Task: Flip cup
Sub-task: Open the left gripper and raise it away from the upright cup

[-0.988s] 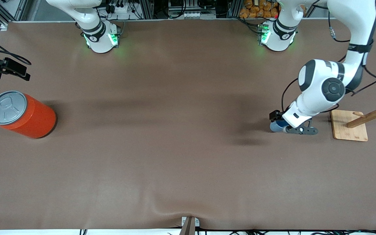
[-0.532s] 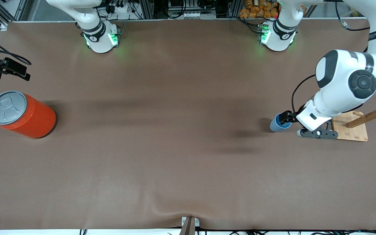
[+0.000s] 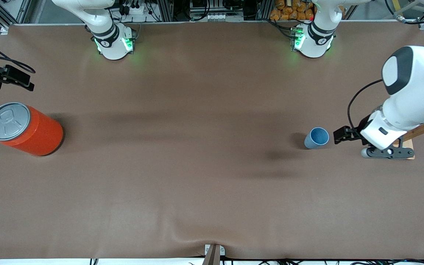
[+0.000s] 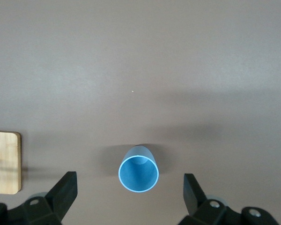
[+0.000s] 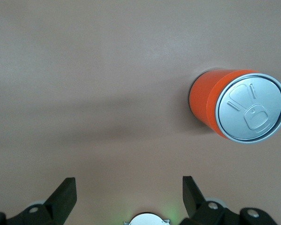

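The small light-blue cup (image 3: 317, 138) stands upright on the brown table, mouth up, toward the left arm's end. In the left wrist view the cup (image 4: 138, 175) shows from above, with its hollow inside visible. My left gripper (image 3: 344, 135) is open and empty, in the air beside the cup and clear of it, over the table between the cup and a wooden stand. Its fingers (image 4: 65, 190) stand wide apart in the left wrist view. My right gripper (image 3: 9, 79) waits open and empty at the right arm's end, over the table edge by the orange can.
A big orange can with a grey lid (image 3: 24, 129) stands at the right arm's end and also shows in the right wrist view (image 5: 239, 110). A wooden stand on a square board (image 3: 407, 141) is at the left arm's end, partly covered by the left arm.
My left gripper has let go of the cup, risen and moved toward the left arm's end. The cup stays upright where it was. The right arm has not moved.
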Robot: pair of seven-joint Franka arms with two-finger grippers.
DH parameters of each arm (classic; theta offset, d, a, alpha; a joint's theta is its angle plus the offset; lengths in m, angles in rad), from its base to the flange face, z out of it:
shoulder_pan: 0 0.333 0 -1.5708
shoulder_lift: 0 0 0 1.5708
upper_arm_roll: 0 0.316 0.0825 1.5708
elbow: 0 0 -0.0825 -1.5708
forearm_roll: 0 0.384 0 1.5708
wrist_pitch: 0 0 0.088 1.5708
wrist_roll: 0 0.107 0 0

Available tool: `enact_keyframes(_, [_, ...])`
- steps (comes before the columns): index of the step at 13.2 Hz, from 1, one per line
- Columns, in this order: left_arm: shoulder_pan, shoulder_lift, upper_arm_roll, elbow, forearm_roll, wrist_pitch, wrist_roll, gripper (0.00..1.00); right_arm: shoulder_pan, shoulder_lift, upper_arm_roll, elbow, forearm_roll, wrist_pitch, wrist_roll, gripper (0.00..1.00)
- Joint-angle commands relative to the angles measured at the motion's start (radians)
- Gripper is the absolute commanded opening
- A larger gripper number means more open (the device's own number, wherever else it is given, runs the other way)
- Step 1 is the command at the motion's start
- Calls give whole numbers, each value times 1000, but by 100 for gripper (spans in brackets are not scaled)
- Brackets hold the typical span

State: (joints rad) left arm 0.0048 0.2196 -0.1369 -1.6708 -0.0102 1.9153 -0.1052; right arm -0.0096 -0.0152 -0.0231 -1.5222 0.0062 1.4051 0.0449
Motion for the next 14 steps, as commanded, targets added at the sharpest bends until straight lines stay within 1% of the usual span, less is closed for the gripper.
enact_keyframes(1, [6, -8, -10, 43, 27, -70, -11, 100, -12, 1, 11, 16, -11, -12, -13, 100])
enact_keyframes(4, [0, -80, -7, 42, 16, -142, -22, 100, -12, 1, 11, 16, -11, -12, -13, 100])
enact_keyframes(7, [-9, -187, 45, 43, 16, -246, -5, 100, -12, 1, 11, 16, -11, -12, -11, 100])
enact_keyframes(9, [-11, -270, 83, 43, 12, -349, 25, 100, -12, 3, 11, 16, -11, -12, -10, 100])
enact_keyframes(10, [-11, -304, 88, 43, 12, -390, 27, 100, -12, 1, 11, 16, -11, -12, -10, 100])
enact_keyframes(11, [-12, -328, 100, 45, 12, -401, 29, 100, -12, 3, 11, 14, -11, -12, -11, 100])
enact_keyframes(12, [-12, -335, 111, 49, 12, -401, 29, 100, -12, 1, 11, 16, -11, -12, -10, 100])
enact_keyframes(14, [-19, -316, 129, 80, 10, -400, 29, 100, -12, 3, 11, 14, -11, -12, -10, 100])
